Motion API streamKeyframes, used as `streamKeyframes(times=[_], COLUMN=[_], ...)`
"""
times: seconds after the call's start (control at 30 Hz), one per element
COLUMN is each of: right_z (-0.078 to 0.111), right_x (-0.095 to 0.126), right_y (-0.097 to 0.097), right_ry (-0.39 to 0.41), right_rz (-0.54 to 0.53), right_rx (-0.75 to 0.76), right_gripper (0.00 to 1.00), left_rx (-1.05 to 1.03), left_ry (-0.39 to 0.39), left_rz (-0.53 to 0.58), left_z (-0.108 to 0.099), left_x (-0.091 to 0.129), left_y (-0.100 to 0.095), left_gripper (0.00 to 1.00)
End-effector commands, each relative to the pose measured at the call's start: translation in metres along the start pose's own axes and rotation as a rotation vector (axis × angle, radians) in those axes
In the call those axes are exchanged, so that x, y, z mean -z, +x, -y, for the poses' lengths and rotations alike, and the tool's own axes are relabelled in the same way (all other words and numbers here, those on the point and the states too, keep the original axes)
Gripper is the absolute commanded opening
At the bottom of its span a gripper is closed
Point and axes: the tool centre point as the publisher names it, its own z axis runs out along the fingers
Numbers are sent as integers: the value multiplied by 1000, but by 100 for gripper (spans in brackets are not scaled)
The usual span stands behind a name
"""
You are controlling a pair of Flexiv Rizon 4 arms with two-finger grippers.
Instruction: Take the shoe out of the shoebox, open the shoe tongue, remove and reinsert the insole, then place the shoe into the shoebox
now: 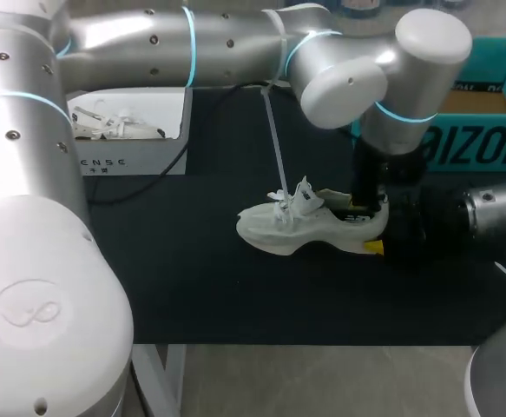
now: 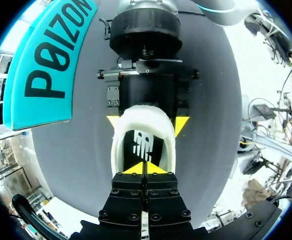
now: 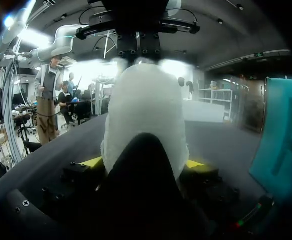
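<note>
Dark bench: right claw grips the shoe by its heel; left claw closed at the insole. White box, far-left corner, holds another white shoe; teal shoebox far-right.

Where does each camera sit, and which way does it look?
Head view: above, behind, looking down at black table; left arm, right arm show.
Left wrist view: on left arm, looking past left hand into white lace-up sneaker.
Right wrist view: on right arm, past right hand, facing sneaker's heel.
Wrist views share: sneaker, both hands.
</note>
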Motion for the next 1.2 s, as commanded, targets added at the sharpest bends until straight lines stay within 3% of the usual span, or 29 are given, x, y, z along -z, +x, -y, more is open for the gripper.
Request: streamKeyframes(times=[0.03,0.53,1.0,1.03,1.07,1.13,1.2], right_z=[4,4,4,4,4,4,4], right_x=[-3,-3,-3,-3,-3,-3,-3], right_y=[0,0,0,0,0,0,0], right_ry=[1,1,1,1,1,1,1], right_rz=[0,0,0,0,0,0,0], right_rx=[0,0,0,0,0,0,0], right_gripper=[0,0,0,0,0,0,0], left_rx=[-15,-71,-121,-122,-125,-126,-123], left_ry=[-8,10,-9,-11,-11,-13,-14], left_rz=[-13,-61,-60,-59,-54,-53,-57], left_z=[-7,-12,-23,-22,-21,-20,-18], left_x=[-5,-32,-42,-42,-41,-41,-42], left_y=[3,27,16,15,14,14,13], left_gripper=[0,0,0,20,30,41,41])
